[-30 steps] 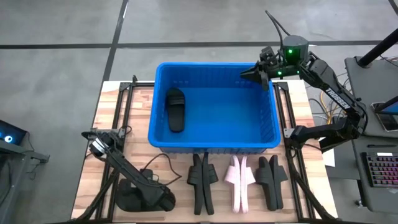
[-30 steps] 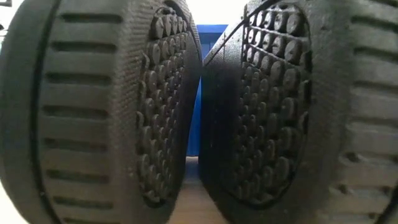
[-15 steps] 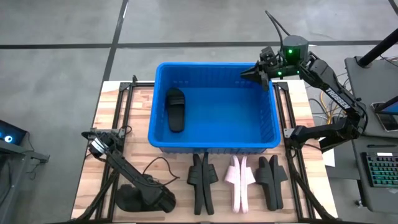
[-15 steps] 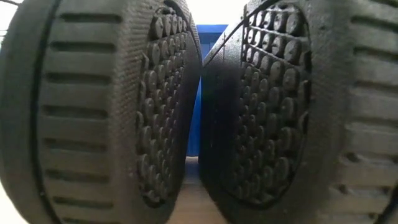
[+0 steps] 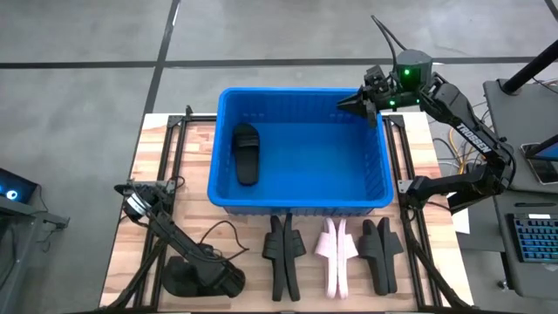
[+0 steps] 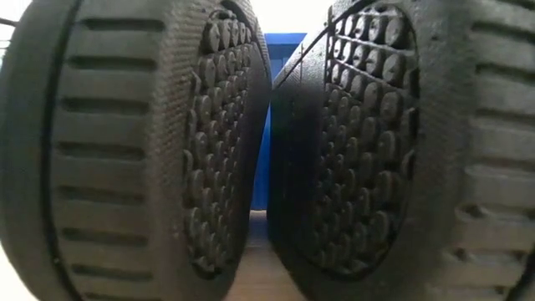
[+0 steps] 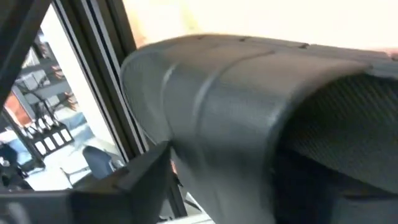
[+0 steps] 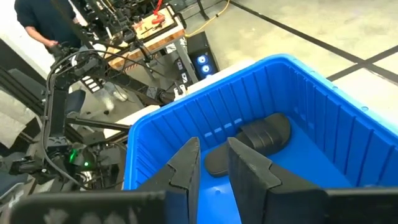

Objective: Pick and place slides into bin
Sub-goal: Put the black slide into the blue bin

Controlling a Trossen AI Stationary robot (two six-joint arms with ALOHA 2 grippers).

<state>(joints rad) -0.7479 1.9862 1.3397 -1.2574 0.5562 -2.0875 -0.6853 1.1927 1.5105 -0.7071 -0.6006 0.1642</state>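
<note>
Where walls enclose it, bin (image 5: 301, 199) holds one black slide (image 5: 246, 153).

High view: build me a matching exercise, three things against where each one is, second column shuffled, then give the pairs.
Things:
1. pink slide
2. right gripper
3. black slide lying alone

Places:
A. inside the bin, near its left wall
B. over the bin's far right corner
C. on the table in front of the bin, between black slides

Pairs: 1-C, 2-B, 3-A

Grey concrete floor (image 5: 78, 52) crossed by dark seams (one diagonal, one level). Wooden table (image 5: 148, 157) on black frame. Keyboard (image 5: 532, 240) on side desk (image 5: 523, 105).
</note>
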